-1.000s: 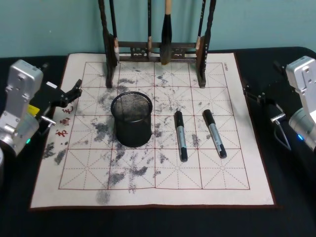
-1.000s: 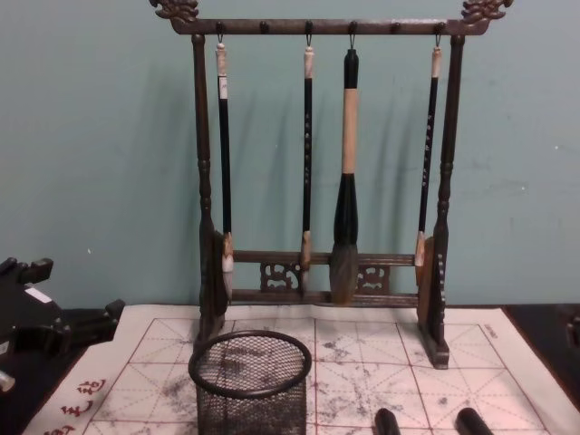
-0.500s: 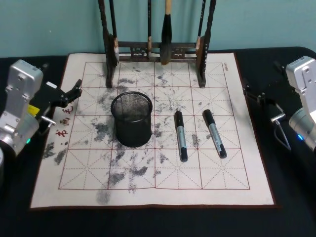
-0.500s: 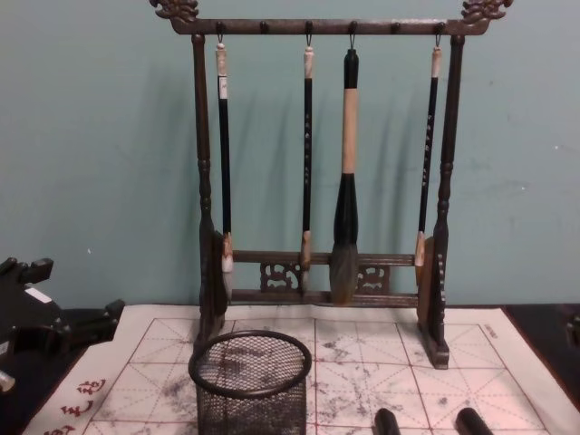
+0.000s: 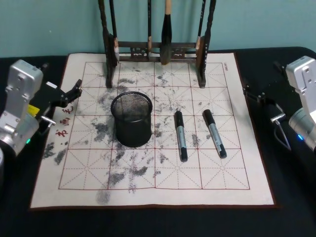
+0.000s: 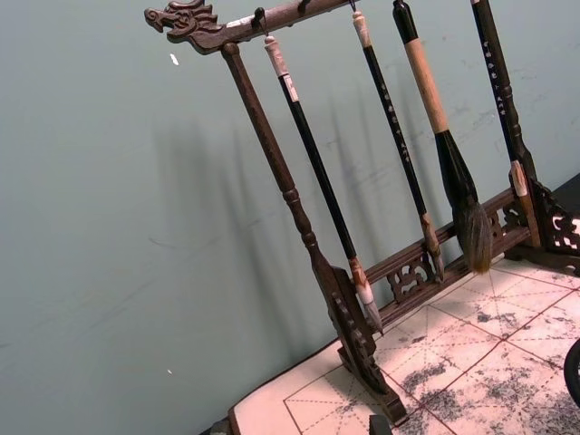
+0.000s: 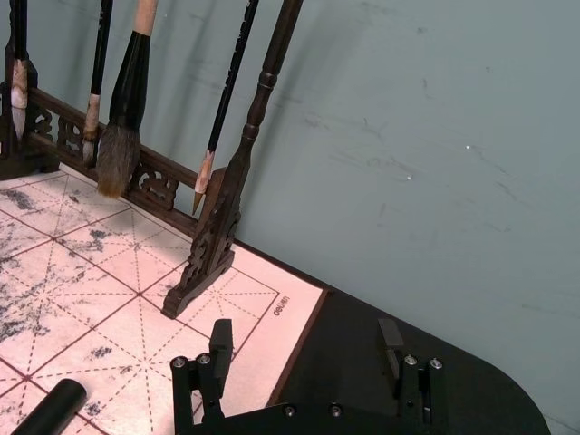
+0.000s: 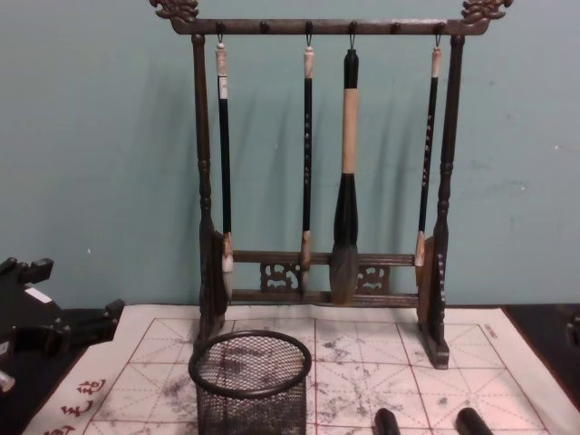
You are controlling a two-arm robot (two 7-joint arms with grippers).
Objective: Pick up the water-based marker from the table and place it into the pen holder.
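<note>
With the gridded practice mat (image 5: pixel 237 173) read as a clock dial in the head view, the pen holder (image 5: pixel 131 132) is found standing upright just toward 9 o'clock of the centre, on ink-smudged squares. Nothing can be made out inside it. Two markers are seen lying flat on the mat on the 3 o'clock side. The inner marker (image 5: pixel 180 136) is near the holder but apart from it, and the outer marker (image 5: pixel 215 133) lies beside the inner one, with a clear gap between them. Both are laid almost along the 12–6 line, with their far ends leaning slightly toward 11. Which of the two is the water-based one cannot be told.

The wooden brush rack (image 5: pixel 155 48) is stood at 12 o'clock, at the mat's far edge, and four brushes are hung from its top bar, the thick brush (image 8: pixel 348 181) among them.

The left gripper (image 5: pixel 75 91) is held low at the mat's 9 o'clock edge, over the red characters, well apart from the holder. Its fingers (image 8: pixel 91 319) are seen spread, with nothing between them. The right gripper (image 7: pixel 305 333) is held over the black table (image 5: pixel 148 222) just off the mat at about 2 o'clock. In the right wrist view its fingers (image 7: pixel 220 349) are seen wide apart and empty, and no marker is touched by either gripper.
</note>
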